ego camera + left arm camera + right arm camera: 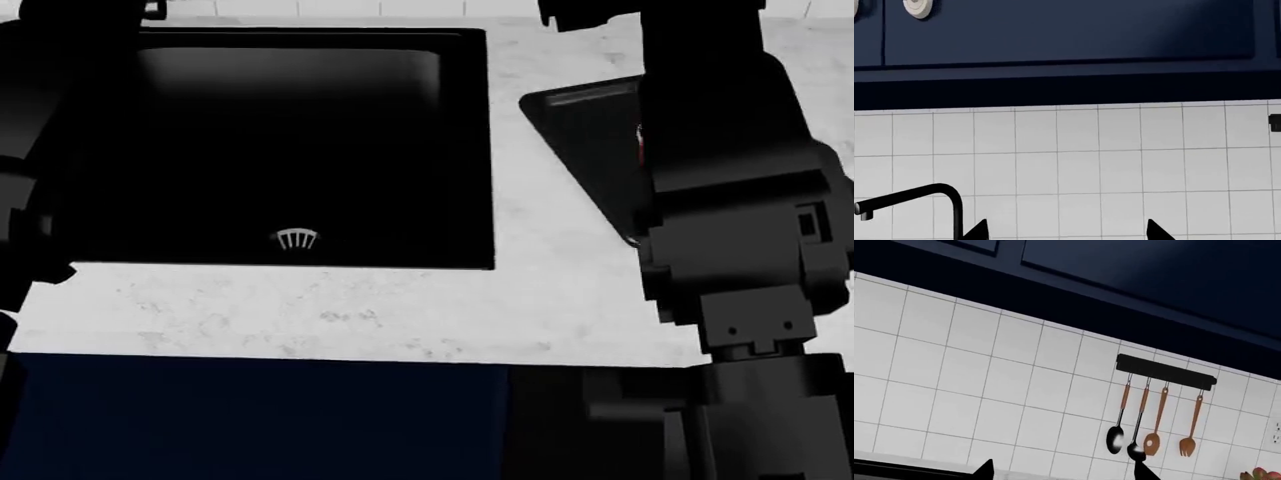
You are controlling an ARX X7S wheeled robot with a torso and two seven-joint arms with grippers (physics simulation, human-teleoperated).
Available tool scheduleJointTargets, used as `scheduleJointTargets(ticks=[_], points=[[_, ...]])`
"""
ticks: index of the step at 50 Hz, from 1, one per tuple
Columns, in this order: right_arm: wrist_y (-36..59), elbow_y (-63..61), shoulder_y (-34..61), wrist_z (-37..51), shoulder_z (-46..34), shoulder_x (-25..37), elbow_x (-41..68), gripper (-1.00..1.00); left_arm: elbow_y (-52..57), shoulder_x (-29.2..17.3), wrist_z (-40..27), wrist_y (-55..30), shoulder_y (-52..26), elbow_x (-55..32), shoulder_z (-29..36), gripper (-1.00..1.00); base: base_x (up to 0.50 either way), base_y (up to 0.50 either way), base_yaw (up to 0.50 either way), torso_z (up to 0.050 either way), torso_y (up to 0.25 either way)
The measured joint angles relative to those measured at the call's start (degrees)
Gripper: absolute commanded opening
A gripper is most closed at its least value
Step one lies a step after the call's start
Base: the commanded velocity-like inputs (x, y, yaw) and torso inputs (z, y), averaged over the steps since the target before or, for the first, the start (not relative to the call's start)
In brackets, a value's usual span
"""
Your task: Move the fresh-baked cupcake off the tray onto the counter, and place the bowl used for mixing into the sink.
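Tray [581,150] at three o'clock of sink [294,150], partly hidden by right arm. Red sliver there, possibly the cupcake [639,145]. Both grippers [1064,232] [1061,472] spread wide, empty.

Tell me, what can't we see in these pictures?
Flat black baking tray: head view, mostly behind the robot's right arm; a red sliver might be the cupcake.
White-grey mixing bowl: in no view.
Left gripper, right gripper: wrist views, only fingertips show, the rest cut off by the edge.
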Motion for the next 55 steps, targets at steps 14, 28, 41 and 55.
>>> scheduleJointTargets(ticks=[14,28,41,55], points=[[-0.2,-0.7,-0.6,-0.2,-0.1,0.2,0.5,1.0,-0.3,-0.1,-0.1,0.5,-0.1,-1.0,0.7,1.0,0.12,-0.42,0.0,0.0,0.0],[0.5,-2.0,-1.2,-0.2,-0.5,0.6,0.5,1.0,-0.2,-0.3,0.0,0.5,0.0,-2.0,1.4,1.0,0.22,-0.05,0.0,0.0,0.0],[1.8,-3.5,-1.4,0.1,-0.6,0.8,0.7,1.0,-0.1,-0.5,0.0,0.5,0.0,-2.7,2.1,1.0,0.18,0.0,0.0,0.0,0.0],[2.2,-3.9,-1.5,0.1,-0.8,0.9,1.1,1.0,-0.3,-0.6,-0.1,0.6,0.0,-3.4,2.7,1.0,0.02,-0.14,0.0,0.0,0.0]])
